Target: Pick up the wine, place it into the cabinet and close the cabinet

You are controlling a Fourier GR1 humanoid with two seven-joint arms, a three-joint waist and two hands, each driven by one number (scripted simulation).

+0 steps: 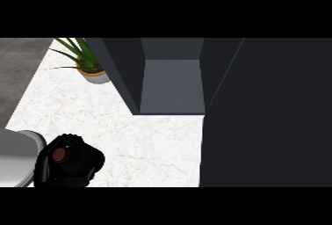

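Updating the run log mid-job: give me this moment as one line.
left hand: shut on wine, low left over counter | right hand: not in view | cabinet: open, empty | door: open

The dark grey cabinet (pixel 172 83) stands open, its inside free. Its wide dark door (pixel 266 114) blocks everything to the right of it. Left of it stands a green potted plant (pixel 88 61). In front, the white marble worktop (pixel 149 140) is free.

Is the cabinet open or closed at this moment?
Open. The cabinet shows its grey inside, with nothing visible there, and its dark door stands swung out at the right.
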